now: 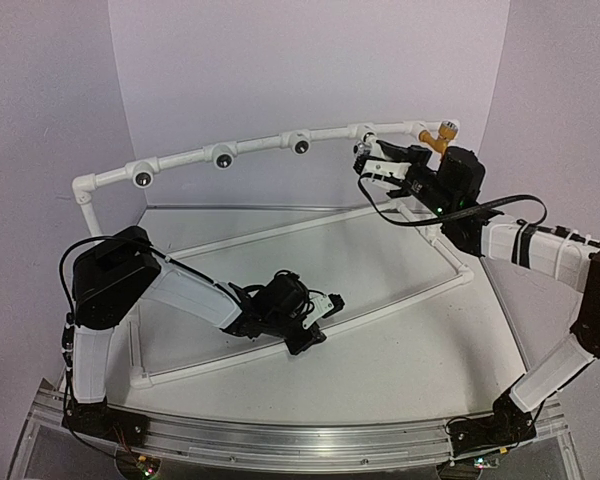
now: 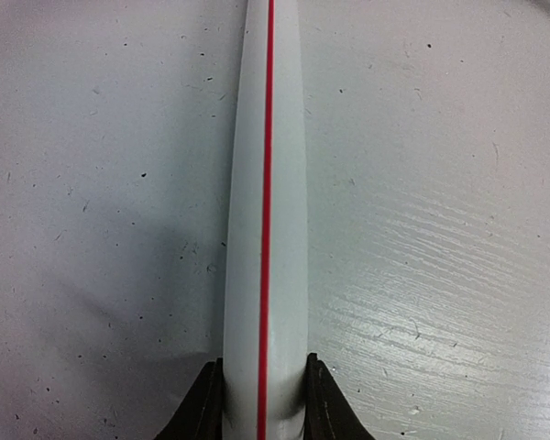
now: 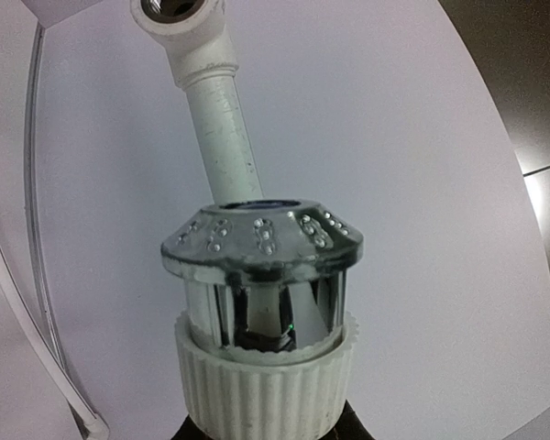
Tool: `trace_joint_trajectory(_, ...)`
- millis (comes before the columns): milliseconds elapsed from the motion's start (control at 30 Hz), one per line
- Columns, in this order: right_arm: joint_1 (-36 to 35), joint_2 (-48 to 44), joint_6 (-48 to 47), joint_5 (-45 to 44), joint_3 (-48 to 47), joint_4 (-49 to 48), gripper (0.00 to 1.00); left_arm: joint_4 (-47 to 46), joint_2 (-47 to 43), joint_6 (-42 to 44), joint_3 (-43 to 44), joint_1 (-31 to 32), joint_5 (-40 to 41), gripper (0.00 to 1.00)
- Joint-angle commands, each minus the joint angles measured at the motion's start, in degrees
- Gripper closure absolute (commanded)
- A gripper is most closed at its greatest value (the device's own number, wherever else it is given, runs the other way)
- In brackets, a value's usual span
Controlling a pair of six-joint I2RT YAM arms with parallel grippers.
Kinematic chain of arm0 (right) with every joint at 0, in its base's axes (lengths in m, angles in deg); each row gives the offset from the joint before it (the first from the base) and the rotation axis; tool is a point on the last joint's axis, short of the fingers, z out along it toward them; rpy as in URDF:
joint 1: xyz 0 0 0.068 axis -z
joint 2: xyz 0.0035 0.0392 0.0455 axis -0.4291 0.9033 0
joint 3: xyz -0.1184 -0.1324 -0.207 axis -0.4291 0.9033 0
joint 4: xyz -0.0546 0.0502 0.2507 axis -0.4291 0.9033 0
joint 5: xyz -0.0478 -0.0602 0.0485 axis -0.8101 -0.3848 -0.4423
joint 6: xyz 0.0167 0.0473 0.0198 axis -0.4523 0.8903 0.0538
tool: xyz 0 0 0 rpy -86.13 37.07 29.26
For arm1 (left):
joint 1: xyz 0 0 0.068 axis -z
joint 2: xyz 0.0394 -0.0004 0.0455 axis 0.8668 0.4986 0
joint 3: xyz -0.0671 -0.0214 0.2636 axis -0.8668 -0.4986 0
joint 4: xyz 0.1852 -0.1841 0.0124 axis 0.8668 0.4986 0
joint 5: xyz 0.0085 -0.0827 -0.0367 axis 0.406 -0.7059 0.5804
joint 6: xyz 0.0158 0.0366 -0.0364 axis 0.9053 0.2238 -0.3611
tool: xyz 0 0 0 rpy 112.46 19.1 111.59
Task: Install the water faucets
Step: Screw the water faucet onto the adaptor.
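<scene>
Right gripper [image 1: 377, 166] is closed on the white faucet [image 3: 261, 302], pinching its ribbed white collar from both sides, and the shiny studded crown sticks out past the tips. The faucet is held up at the top rail of the frame [image 1: 180, 163], right of three bare sockets [image 1: 223, 159] and just beside the yellow faucet [image 1: 440, 135]. The yellow faucet sits on the rail's right end and looks already installed. The right wrist view shows a pipe section and an elbow [image 3: 188, 37] behind the crown. It can't be told whether the white faucet is threaded in or only held near. Left gripper [image 1: 325, 308] is clamped narrow on the low front pipe of the frame, with the red stripe running between its fingers [image 2: 202, 403]. It is likely bracing the frame on the table [image 1: 380, 250]. Handling guess: the white faucet is small, light, rigid plastic and won't deform under grip. The crown looks slick, so the ribbed collar is the right hold, since its ridges give bite for twisting. Grip should sit square across the collar with the axis in line with the socket, or the threads may cross. The light frame may twist or slide under torque, hence the brace. Likely step is seating the white faucet, so the task is roughly half done: one in, one in hand.
</scene>
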Motion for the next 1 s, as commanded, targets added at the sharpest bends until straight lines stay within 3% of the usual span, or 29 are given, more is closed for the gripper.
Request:
trace_joint_trajectory(0, 1.35, 3.42, 1.58, -7.97, -3.04, -3.29, 1.0, 13.62, 8.16, -2.55, -4.8, 2.33, 0.21, 1.0)
trace_joint_trajectory(967, 1.36, 5.66, 23.45, -16.1, -2.87, -8.0, 1.0, 12.87, 8.11, -2.86, -5.11, 2.33, 0.56, 1.0)
